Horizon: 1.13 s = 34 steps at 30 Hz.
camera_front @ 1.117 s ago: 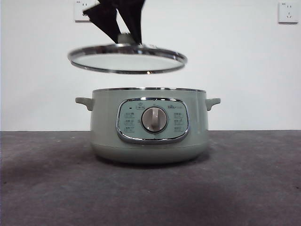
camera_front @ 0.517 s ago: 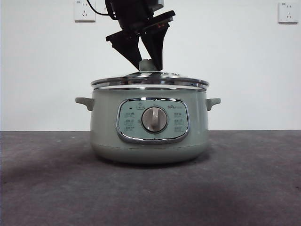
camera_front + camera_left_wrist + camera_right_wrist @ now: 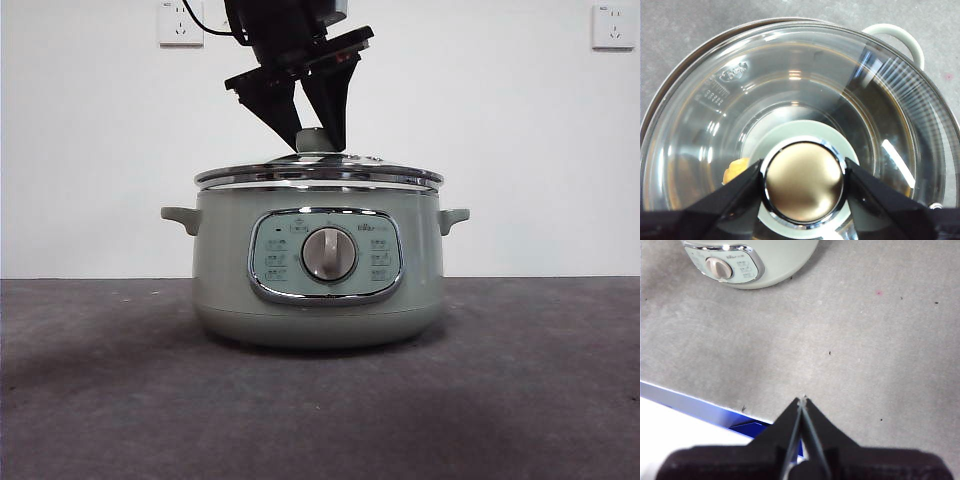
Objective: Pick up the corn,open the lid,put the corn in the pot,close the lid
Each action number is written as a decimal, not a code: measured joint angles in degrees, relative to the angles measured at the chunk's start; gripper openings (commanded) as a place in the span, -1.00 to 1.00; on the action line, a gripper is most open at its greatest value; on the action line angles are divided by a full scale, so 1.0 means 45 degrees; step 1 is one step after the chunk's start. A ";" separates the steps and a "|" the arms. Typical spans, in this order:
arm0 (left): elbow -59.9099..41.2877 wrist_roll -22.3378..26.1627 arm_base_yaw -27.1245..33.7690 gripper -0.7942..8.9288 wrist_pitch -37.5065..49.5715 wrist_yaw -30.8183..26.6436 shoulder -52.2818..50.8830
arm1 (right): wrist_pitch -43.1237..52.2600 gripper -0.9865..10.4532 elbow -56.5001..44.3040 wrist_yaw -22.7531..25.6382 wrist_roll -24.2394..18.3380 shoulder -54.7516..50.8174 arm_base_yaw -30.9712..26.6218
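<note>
- Wall socket (image 3: 180,22): white, upper left of wall; markings too small to read.
- Left gripper (image 3: 314,138): above the pot, jaws clamped on the lid's knob (image 3: 804,181).
- Lid (image 3: 318,172): glass, metal rim, held just above the pot; embossed stamp on the glass, illegible.
- Corn (image 3: 735,170): yellow patch seen through the lid, inside the pot.
- Pot (image 3: 225,270): sage green, centre of worktop (image 3: 520,400); panel print (image 3: 375,231) unreadable.
- Right gripper (image 3: 802,401): jaws together, holding nothing, over bare worktop away from the pot.
</note>
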 measured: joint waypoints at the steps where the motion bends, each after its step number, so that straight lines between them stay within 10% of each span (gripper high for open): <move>1: 0.0044 -0.0019 0.0005 -0.86 0.0019 -0.0019 0.0044 | 0.0000 -0.84 0.0000 -0.0005 0.0000 0.0000 0.0000; 26: 0.0063 0.0369 0.0233 -0.83 0.0355 0.0272 0.0282 | -0.0005 -0.84 0.0000 -0.0005 0.0000 -0.0005 0.0000; 34: 0.0063 0.0364 0.0233 0.02 0.0355 0.0039 0.0282 | 0.0000 -0.84 0.0005 -0.0005 0.0000 -0.0005 0.0000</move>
